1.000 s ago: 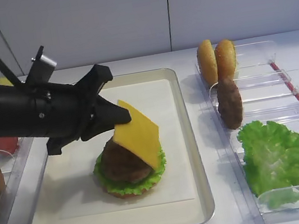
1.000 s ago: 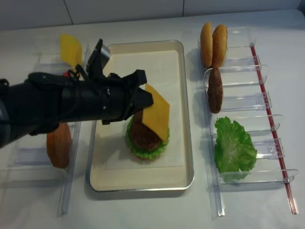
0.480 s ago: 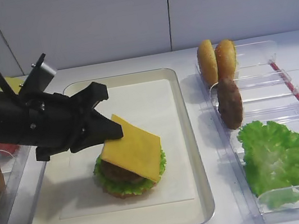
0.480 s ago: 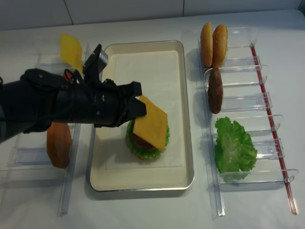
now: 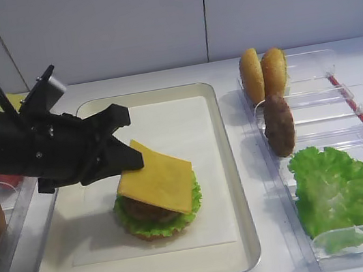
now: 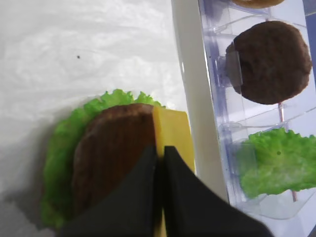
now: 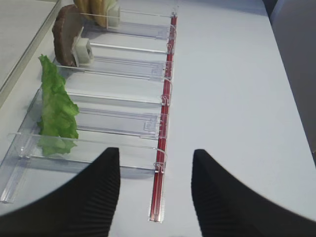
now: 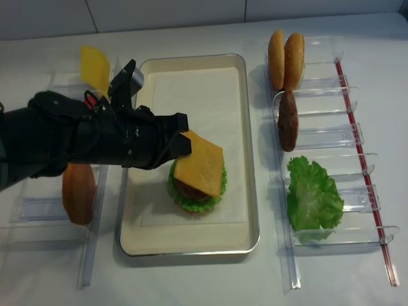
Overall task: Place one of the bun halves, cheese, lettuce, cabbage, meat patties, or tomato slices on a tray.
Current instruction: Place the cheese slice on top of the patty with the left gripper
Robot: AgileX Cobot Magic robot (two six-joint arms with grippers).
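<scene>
Exterior high view: left gripper (image 5: 128, 159) fingers (image 6: 148, 170) clenched on the edge of the cheese (image 5: 156, 180), pinching it at its far-left corner. Cheese slants over the meat patty (image 6: 111, 150), which sits on lettuce (image 5: 155, 224) on the tray (image 5: 218, 192), directly under and ahead of the fingers. Right gripper (image 7: 154, 185) fingers spread apart, holding nothing, over the worktop (image 7: 237, 98); ahead-left of them clear bins (image 7: 123, 118) hold a lettuce leaf (image 7: 55, 106), 1 spare patty (image 7: 65, 35), 2 bun halves (image 5: 263, 73).
</scene>
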